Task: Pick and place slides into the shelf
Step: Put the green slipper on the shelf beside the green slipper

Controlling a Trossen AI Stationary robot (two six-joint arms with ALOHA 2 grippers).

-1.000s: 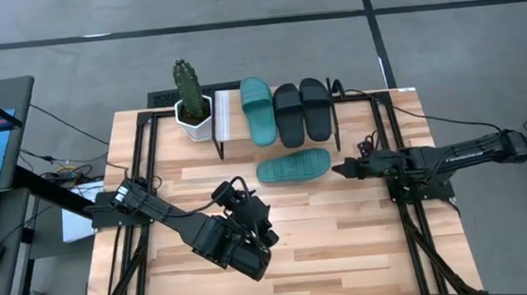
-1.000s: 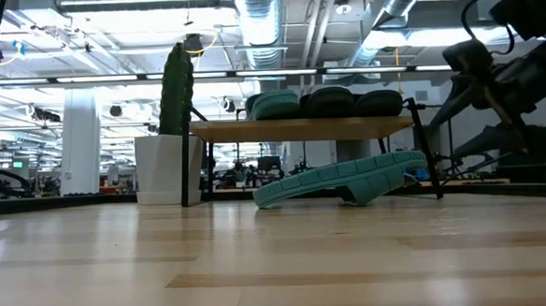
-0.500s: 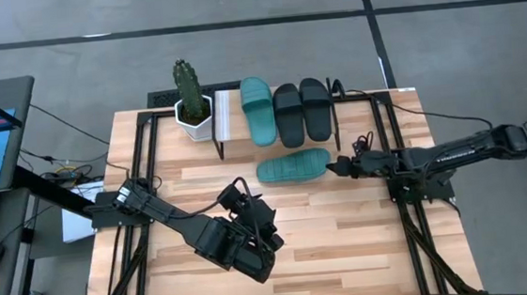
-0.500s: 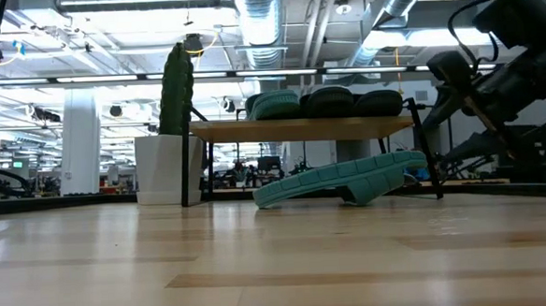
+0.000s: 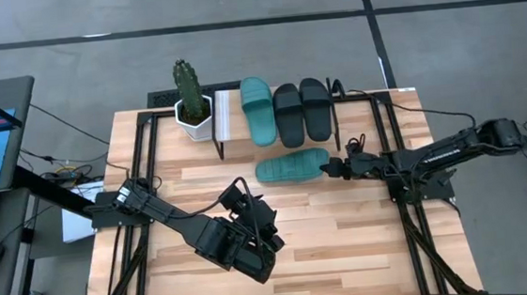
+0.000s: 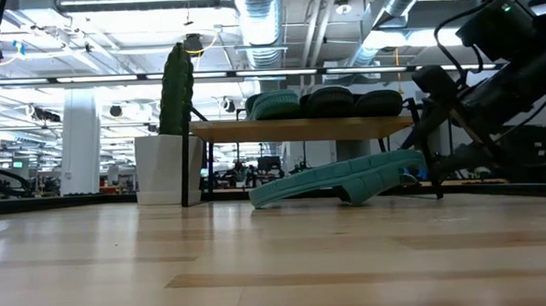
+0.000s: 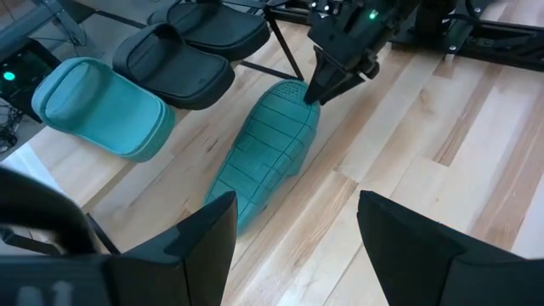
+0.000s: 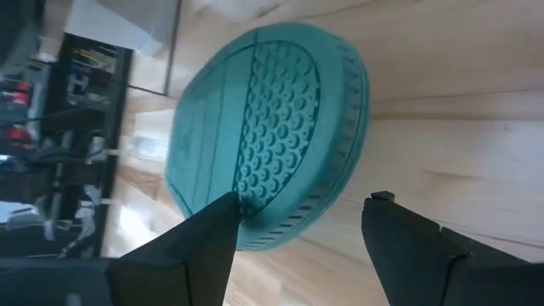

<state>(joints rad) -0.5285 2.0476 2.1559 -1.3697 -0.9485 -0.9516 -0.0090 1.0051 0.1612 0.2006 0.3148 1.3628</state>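
One teal slide (image 5: 289,167) lies sole up on the table in front of the shelf (image 5: 227,115), its right end raised a little in the low view (image 6: 400,158). Another teal slide (image 5: 258,109) and two black slides (image 5: 287,114) (image 5: 316,106) rest on the shelf's top board (image 6: 300,128). My right gripper (image 5: 327,169) is open at the sole-up slide's right end (image 8: 293,229). My left gripper (image 7: 293,223) is open and hovers over the table's near middle (image 5: 263,234), well clear of the slide (image 7: 268,149). My right gripper comes slanting down from the table's right at the sole-up teal slide's right end (image 7: 299,92). One fingertip (image 8: 228,206) lies over the dimpled sole (image 8: 255,191); the other (image 8: 382,202) stands off its rim, over the table. Whether the finger touches the sole I cannot tell.
A potted cactus (image 5: 190,101) stands at the shelf's left end. The shelf's thin black legs (image 6: 184,167) (image 6: 427,159) stand just behind the slide on the table. Black frame rails (image 5: 139,176) run along both table sides. Bare wood lies toward the near edge.
My right gripper has moved toward the table's left, from a short way off the teal slide up to its right end, and has come lower in the low view. My left arm has shifted only slightly.
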